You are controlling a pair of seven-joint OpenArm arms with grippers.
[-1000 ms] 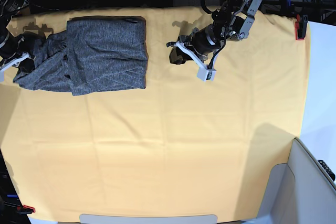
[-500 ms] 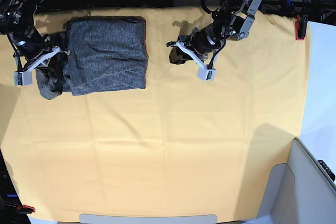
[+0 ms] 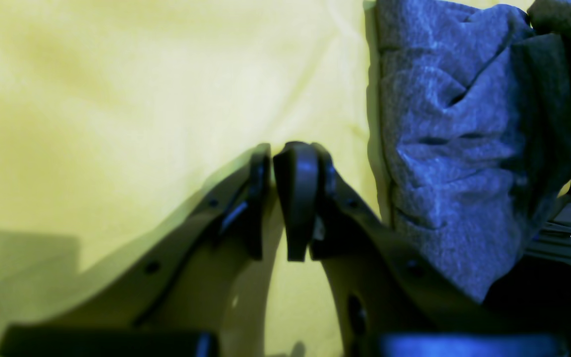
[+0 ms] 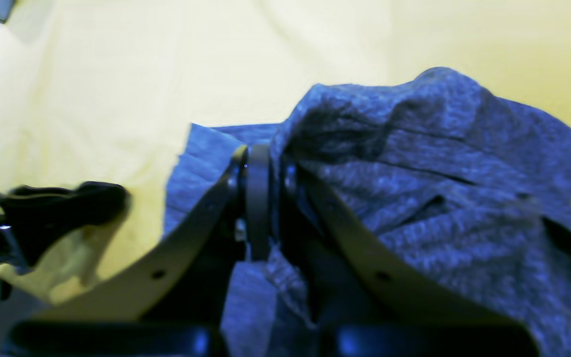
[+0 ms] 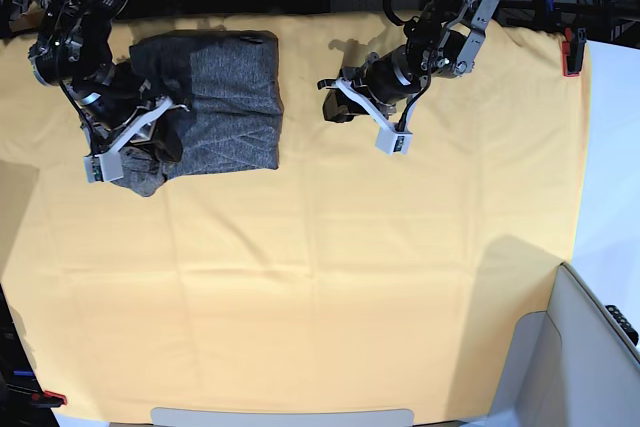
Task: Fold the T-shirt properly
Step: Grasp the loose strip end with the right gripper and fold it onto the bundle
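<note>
T-shirt (image 5: 215, 102): mostly folded, far left of tabletop (image 5: 320, 277). Right hand (image 4: 260, 198) pinches loose sleeve end; final fold pending. Left hand (image 3: 278, 198) nearly closed, empty.

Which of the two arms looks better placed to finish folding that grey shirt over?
Probably the right one. Its pincer is shut on a bunch of the shirt at its loose end. The left pincer is shut on nothing, off the shirt, over the yellow cloth.

Base overhead, looking down; wrist views close, low; all share T-shirt (image 5: 215, 97)
</note>
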